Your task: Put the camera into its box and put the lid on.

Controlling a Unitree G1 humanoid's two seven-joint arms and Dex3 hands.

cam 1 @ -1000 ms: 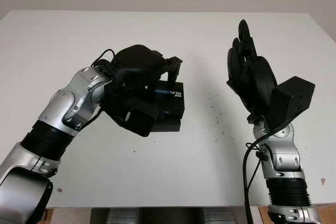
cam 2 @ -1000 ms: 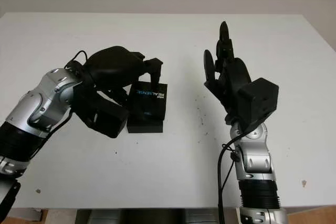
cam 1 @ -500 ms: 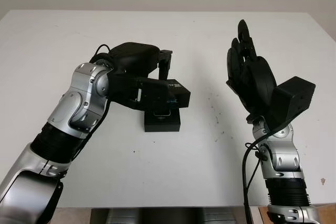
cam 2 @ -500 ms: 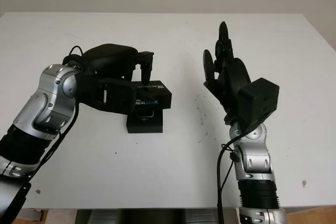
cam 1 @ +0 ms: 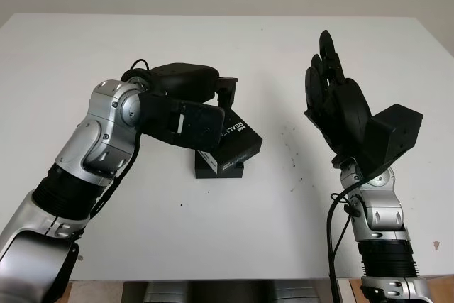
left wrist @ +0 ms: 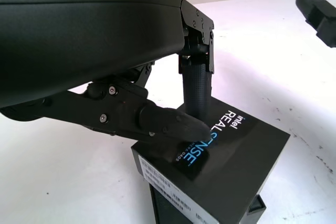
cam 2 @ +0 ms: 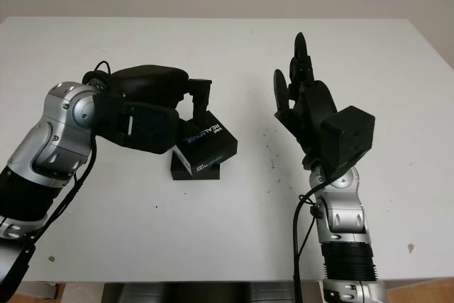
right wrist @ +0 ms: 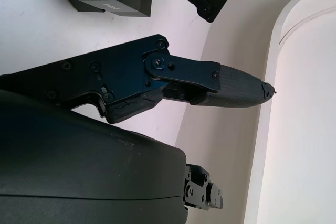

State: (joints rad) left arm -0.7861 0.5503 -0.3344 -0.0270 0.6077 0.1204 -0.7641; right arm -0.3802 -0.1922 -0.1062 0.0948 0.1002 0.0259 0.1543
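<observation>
Black lid (cam 1: pixel 236 148), one, now tilted askew over one box (cam 1: pixel 220 169), my left hand (left wrist: pixel 184 114) touching it; right hand (cam 1: pixel 332 101) open, raised.

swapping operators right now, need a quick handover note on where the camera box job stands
Left hand: over the middle of the table, fingers on the lid, one on its top face by the RealSense print and one at its far edge. I read this as touching, not a grasp.
Right hand: open, raised above the table's right side, holding nothing.
Box base: on the table under the lid.
Lid: tilted and skewed across the base, not seated.
Camera: hidden by the lid, so I cannot confirm it is in the box.
Left to do: square the lid to the base, press it down, release.
</observation>
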